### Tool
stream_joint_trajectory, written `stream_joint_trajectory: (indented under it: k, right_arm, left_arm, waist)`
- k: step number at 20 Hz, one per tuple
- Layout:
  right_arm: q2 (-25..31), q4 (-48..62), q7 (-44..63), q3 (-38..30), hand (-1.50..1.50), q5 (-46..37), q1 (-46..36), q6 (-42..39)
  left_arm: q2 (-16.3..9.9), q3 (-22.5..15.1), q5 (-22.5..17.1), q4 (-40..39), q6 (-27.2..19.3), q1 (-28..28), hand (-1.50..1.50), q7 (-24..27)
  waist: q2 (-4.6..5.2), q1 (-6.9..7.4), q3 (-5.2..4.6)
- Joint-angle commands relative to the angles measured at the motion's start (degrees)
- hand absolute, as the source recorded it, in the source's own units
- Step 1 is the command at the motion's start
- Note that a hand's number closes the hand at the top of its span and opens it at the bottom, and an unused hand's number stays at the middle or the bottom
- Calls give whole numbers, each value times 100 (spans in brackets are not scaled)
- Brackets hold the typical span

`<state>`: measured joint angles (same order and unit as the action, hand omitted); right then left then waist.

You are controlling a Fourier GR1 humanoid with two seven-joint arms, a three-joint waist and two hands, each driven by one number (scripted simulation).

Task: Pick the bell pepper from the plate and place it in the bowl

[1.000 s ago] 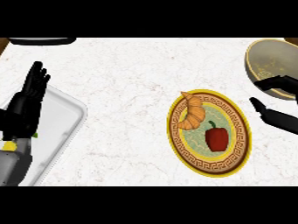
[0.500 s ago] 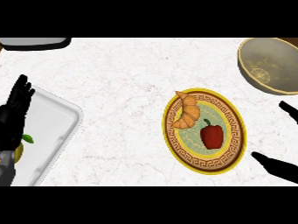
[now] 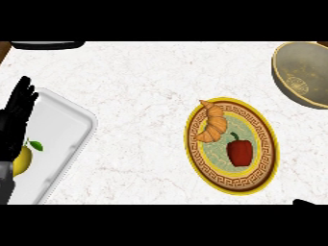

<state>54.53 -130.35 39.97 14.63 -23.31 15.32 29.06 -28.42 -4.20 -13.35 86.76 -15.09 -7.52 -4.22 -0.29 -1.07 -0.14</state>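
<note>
Red bell pepper (image 3: 240, 152) lies on plate (image 3: 266, 168), just beside croissant (image 3: 213, 126); a grab may nudge the pastry. Left hand (image 3: 10, 126) rests open, fingers straight; right hand (image 3: 307, 202) barely shows, fingers cannot be told. Bowl (image 3: 315, 74) well apart.

I see bare marble counter (image 3: 138, 86) between white tray (image 3: 67, 139) at left and plate (image 3: 266, 144) right of centre: wide open lane. Bell pepper (image 3: 240, 153) upright on plate, croissant (image 3: 213, 126) just beside it on upper left; pepper's right and lower sides free. Clear counter strip between plate and bowl (image 3: 315, 77) at upper right. My left hand (image 3: 10, 127), fingers straight, rests over tray beside lemon (image 3: 20, 159).
</note>
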Motion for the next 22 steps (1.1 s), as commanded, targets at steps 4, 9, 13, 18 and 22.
stream_joint_trajectory:
  k: [4, 9, 13, 18, 22]
  right_arm:
    - [436, -218, 1620, -237, -150, 730, -1386, -1589]
    - [849, 364, 1983, -10, -150, 1777, -2179, -2789]
    - [350, 1388, 1997, 500, -150, 2163, -2902, -3223]
    - [-233, 2045, 2073, 970, -150, 2429, -3571, -3882]
    - [-325, 2426, 2486, 1175, -150, 2860, -3948, -4489]
  left_arm:
    - [-42, 20, 1, 450, 165, 92, 0, -254]
    - [282, -163, 285, -13, -14, -307, 0, -34]
    - [356, -253, 299, 183, 9, -168, 0, -167]
    - [350, -67, 338, -273, 181, -318, 0, 65]
    - [391, -59, 321, -110, 167, -308, 0, -125]
  waist:
    - [37, 282, 5]
    - [85, 332, -2]
    - [91, 442, 7]
    - [75, 281, 7]
    - [60, 264, 6]
